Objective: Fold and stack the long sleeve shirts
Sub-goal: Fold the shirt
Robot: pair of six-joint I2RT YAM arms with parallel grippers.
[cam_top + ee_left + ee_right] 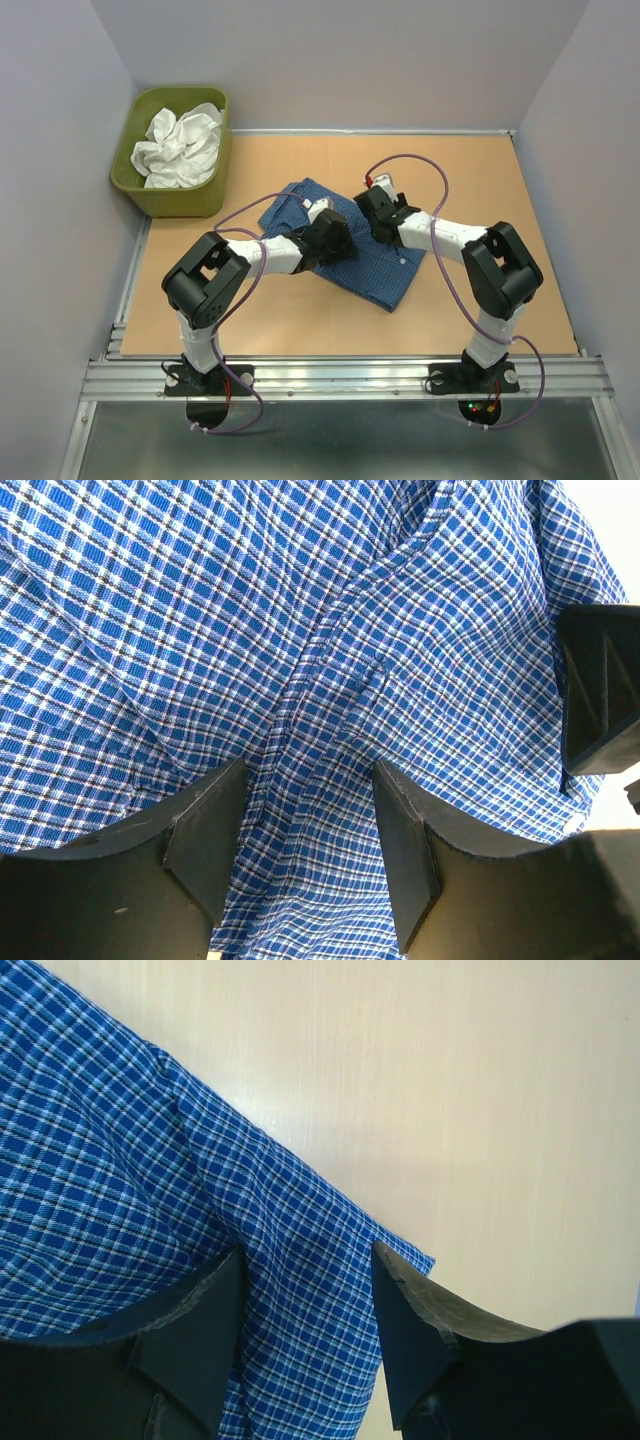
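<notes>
Where the arms reach in from the near edge, we find the left gripper and right gripper, jaws apart, straddling ridges of the blue checked shirt at mid-table, apparently to pinch a fold. Beyond, the white garment lies crumpled in the olive tub.

The dark blue fine-checked button-up shirt was woven cloth, matt and softly creased. My left gripper had fingers of matt black plastic. The pale tabletop looked smooth, dull wood; the olive-green tub, faintly glossy plastic.
</notes>
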